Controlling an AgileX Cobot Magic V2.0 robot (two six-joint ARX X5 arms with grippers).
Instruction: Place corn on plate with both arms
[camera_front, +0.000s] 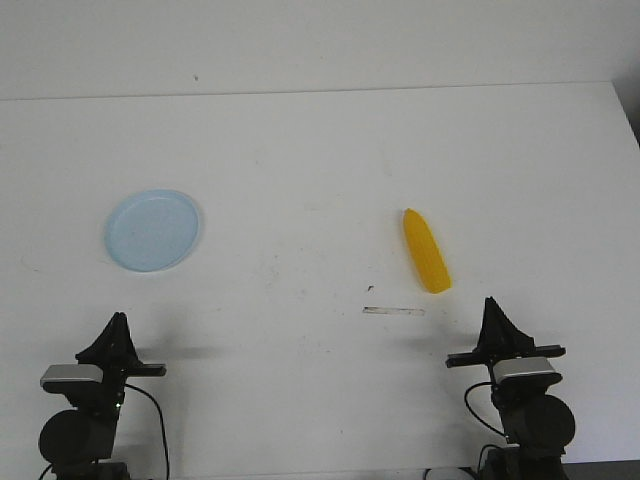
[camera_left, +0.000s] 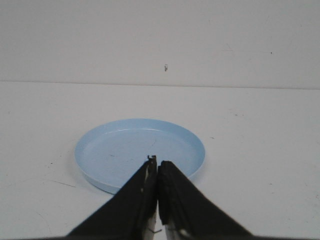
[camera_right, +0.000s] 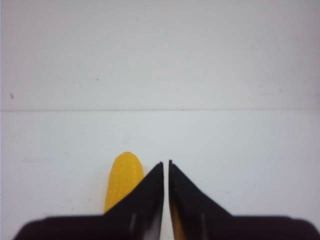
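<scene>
Table: white, flat, spans nearly the whole front view; far edge meets a pale wall near the frame's top; faint scuffs and small dark specks around the centre.
Plate: pale blue, round, low rim; lies flat at left of centre, nothing in it.
Corn: bright yellow, lies right of centre, pointed end toward upper left, well apart from the plate.
Strip: thin, pale, flat on the table just below the corn.

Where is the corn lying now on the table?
In the front view, the corn lies on the table's right side, just ahead of the right gripper and far from the plate.
</scene>
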